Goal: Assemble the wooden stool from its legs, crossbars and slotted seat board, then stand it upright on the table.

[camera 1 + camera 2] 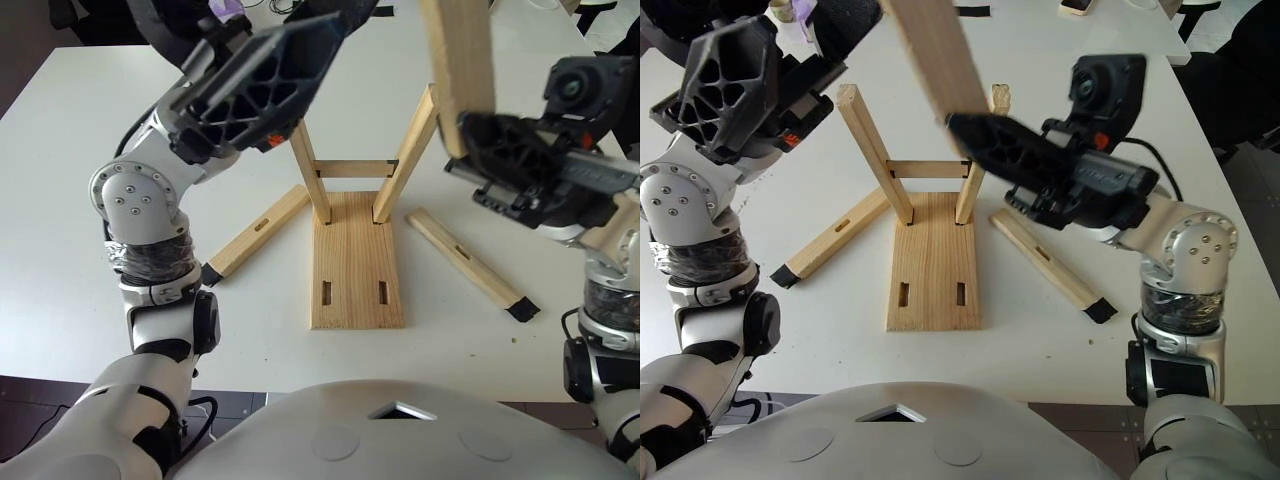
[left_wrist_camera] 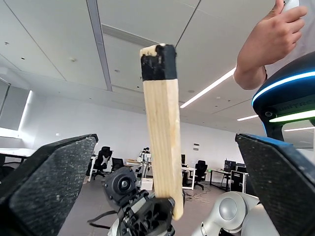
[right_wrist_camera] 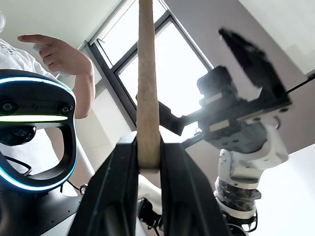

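We find seat board (image 1: pixel 356 275) on table (image 1: pixel 70 190); leg frame (image 1: pixel 352 168) upright at far end; loose leg (image 1: pixel 258 230) left, loose leg (image 1: pixel 465 262) right.

Right gripper (image 3: pixel 147 150) clamped on wooden leg (image 3: pixel 146 73), upright

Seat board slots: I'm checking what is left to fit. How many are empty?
2. Both lie at the seat board's end nearer the robot: the left slot and the right slot. Two upright legs stand at its far end, covering any slots there.
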`<state>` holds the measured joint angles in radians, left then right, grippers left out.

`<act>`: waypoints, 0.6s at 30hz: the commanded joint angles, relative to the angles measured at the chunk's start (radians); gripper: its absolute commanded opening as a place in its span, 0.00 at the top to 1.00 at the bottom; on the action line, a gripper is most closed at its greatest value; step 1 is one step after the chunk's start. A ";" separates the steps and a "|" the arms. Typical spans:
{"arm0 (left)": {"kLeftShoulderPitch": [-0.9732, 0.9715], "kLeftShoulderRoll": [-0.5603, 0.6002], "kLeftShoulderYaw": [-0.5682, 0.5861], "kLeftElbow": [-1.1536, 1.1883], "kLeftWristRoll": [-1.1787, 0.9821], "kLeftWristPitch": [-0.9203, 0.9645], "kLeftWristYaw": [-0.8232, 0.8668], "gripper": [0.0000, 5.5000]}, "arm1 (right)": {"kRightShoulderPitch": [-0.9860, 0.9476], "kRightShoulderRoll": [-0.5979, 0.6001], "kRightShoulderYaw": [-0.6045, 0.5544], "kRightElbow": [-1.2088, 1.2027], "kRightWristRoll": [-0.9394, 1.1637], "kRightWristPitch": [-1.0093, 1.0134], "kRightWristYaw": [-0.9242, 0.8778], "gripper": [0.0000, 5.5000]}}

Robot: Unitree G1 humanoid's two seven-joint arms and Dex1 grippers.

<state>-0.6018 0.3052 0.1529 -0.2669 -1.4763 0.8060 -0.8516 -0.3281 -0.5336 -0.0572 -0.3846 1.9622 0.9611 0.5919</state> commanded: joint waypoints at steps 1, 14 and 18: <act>-0.025 -0.022 -0.024 -0.016 0.005 -0.001 -0.018 0.06 | 0.017 0.013 0.046 -0.016 0.010 0.047 0.028 0.92; -0.007 -0.035 -0.054 -0.145 -0.124 0.031 0.010 0.31 | 0.018 -0.005 0.103 -0.003 0.010 0.105 0.097 0.92; -0.001 -0.039 -0.061 -0.171 -0.152 0.024 0.033 0.44 | 0.026 -0.027 0.121 0.000 0.010 0.127 0.133 0.92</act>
<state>-0.6085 0.2670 0.1052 -0.4248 -1.6159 0.8348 -0.8286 -0.3030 -0.5423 0.0543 -0.3848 1.9623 1.0697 0.7081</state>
